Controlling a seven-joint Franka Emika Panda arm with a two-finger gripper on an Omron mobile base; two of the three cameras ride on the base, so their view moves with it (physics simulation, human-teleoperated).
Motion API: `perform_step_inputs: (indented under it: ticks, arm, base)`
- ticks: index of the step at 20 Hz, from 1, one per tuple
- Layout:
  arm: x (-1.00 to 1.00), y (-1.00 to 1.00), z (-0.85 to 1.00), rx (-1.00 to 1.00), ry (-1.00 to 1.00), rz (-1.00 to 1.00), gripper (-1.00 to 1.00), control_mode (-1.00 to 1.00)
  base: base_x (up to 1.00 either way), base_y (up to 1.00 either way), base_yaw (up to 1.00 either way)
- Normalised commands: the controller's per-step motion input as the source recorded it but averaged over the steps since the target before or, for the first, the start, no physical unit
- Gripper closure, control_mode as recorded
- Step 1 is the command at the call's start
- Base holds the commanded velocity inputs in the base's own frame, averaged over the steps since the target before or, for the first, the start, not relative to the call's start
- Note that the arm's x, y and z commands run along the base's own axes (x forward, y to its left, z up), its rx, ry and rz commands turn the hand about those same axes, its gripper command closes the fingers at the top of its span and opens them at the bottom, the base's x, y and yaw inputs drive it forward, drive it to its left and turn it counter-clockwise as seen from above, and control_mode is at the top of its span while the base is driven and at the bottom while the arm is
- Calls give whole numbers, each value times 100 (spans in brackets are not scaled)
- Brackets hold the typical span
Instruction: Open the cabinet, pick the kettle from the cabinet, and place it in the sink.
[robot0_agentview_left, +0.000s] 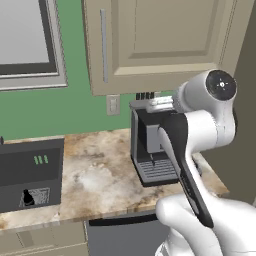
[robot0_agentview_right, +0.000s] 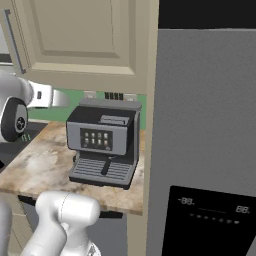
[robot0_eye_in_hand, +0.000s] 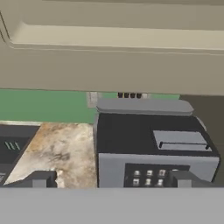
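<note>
— One door (robot0_agentview_left: 165, 45) is what the cabinet (robot0_agentview_right: 85, 45) shows from the front, a raised beige-tan panel, and it is shut. Its long vertical grey bar handle (robot0_agentview_left: 104, 46) runs down the door's left edge. Whatever is inside cannot be seen.

— And what lies around that cabinet?

— Directly below it stands a boxy grey coffee machine (robot0_agentview_right: 103, 145) on a mottled stone counter (robot0_agentview_left: 95, 175), its back close to the green wall (robot0_agentview_left: 55, 112). On that wall, just under the cabinet's bottom edge, sits a pale outlet plate (robot0_agentview_left: 113, 105). Below and to the left of the cabinet, a dark sink is set into the counter, and above that, level with the cabinet, is a grey-framed window (robot0_agentview_left: 30, 45). To the cabinet's right rises a tall grey refrigerator (robot0_agentview_right: 205, 140).

— How does the gripper stand?

— In the hand view its two dark fingertips (robot0_eye_in_hand: 38, 179) sit far apart at the bottom edge, so the gripper (robot0_eye_in_hand: 111, 180) is spread wide with nothing between them. It looks over the coffee machine's top toward the cabinet's underside, touching neither.
</note>
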Motion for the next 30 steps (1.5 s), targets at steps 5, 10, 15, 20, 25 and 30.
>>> perform_step_inputs:
  ticks: [5,10,15,20,25,30]
  arm:
    - [-10,35,22,0,-2,-9,-100,-100]
    - [-5,30,21,0,1,-1,-100,-100]
    - [-4,34,17,0,0,-1,-100,-100]
    - [-3,30,15,-1,-1,0,-100,-100]
    - [1,29,15,-3,-2,0,-100,-100]
    - [7,14,18,0,0,0,-100,-100]
  base:
    - [0,0,0]
    - [0,0,0]
    - [0,0,0]
    - [0,0,0]
    - [0,0,0]
    - [0,0,0]
